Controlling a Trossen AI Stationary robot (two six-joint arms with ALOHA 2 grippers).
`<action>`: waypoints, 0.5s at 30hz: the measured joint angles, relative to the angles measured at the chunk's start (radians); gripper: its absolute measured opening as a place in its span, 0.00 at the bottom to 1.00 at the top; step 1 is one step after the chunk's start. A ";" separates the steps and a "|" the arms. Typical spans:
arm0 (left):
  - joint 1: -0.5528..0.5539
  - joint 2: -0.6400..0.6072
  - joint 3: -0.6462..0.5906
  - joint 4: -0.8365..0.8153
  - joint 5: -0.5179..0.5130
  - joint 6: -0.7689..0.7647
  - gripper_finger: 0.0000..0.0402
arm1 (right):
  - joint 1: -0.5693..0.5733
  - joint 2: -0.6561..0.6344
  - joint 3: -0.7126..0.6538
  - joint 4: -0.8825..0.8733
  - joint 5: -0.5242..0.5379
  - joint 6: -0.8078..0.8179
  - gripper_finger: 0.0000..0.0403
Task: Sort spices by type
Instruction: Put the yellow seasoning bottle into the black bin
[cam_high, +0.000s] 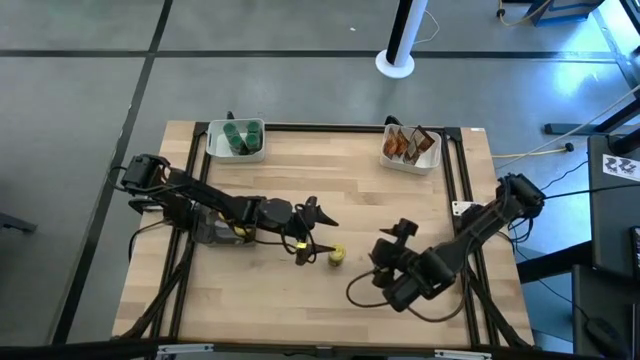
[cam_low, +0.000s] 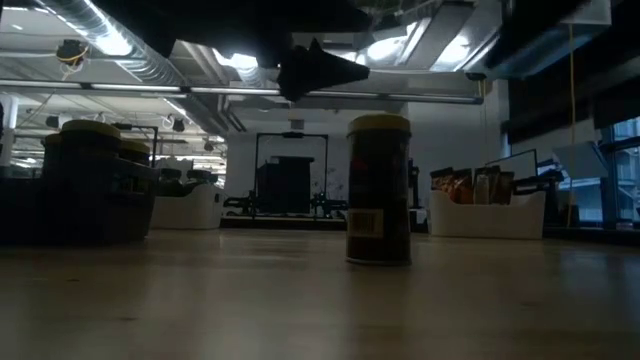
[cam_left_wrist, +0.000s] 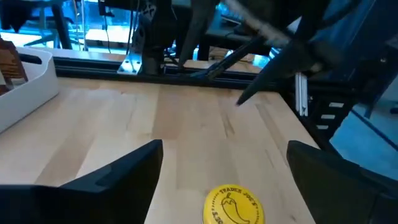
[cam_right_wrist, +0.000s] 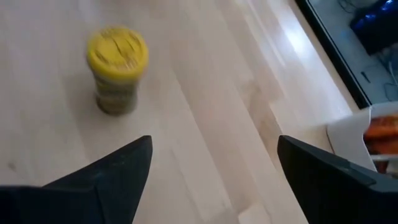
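Left gripper (cam_high: 314, 232) hovering beside yellow-lidded jar (cam_high: 337, 257) on wooden surface (cam_high: 300, 300), jaws spread, empty. Right gripper (cam_high: 392, 240) nearby, likewise released. Best centred over lid before lowering.

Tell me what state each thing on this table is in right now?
Yellow-lidded jar: upright on the table, lid on, not held.
Left gripper: open, right beside the yellow-lidded jar, not touching it.
Right gripper: open, empty, a little way off from the jar.
Green-lidded jars: upright in the left white tray.
Brown-orange packets: standing in the right white tray.
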 joint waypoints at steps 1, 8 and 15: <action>-0.006 0.000 0.000 0.003 0.000 -0.002 0.83 | 0.007 0.000 -0.022 0.000 0.001 0.019 0.86; -0.039 0.000 0.000 0.001 0.002 -0.004 0.83 | 0.038 0.001 -0.188 0.004 0.077 0.180 0.86; -0.044 0.039 0.180 -0.357 0.001 -0.033 0.83 | 0.036 0.001 -0.291 0.047 0.113 0.274 0.86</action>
